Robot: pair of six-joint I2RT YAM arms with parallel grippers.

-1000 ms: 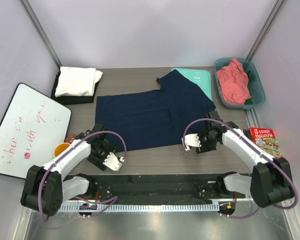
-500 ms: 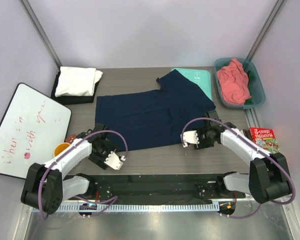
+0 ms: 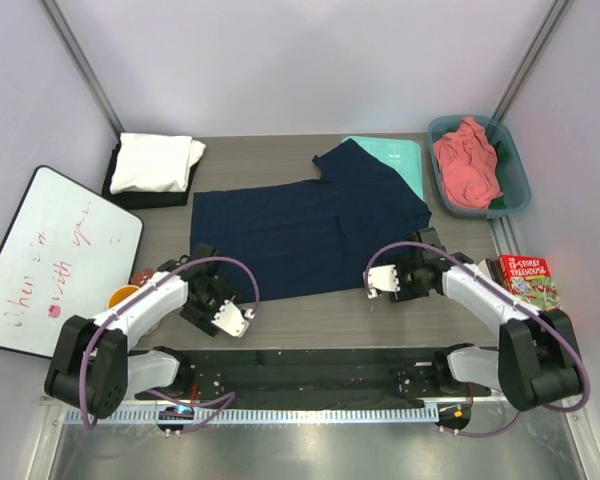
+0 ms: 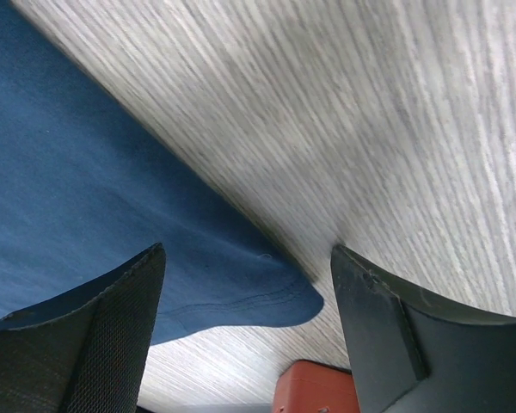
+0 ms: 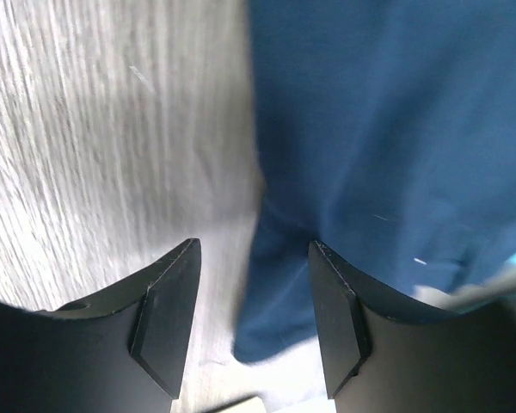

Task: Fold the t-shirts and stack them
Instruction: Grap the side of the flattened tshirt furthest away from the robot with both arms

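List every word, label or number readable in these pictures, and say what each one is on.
"TREEHOUSE": on the cover of the red book at the right. The line above it looks like "STOREY", and the number before that is too small to read.
Red handwriting on the whiteboard: too faint and small to read.
Navy t-shirt: no print or label visible in any view.

Grey table (image 3: 310, 318): navy tee (image 3: 300, 235) flat ctr, black tee (image 3: 148, 199), tub (image 3: 515, 185), book (image 3: 528, 280), mint board (image 3: 405, 158).
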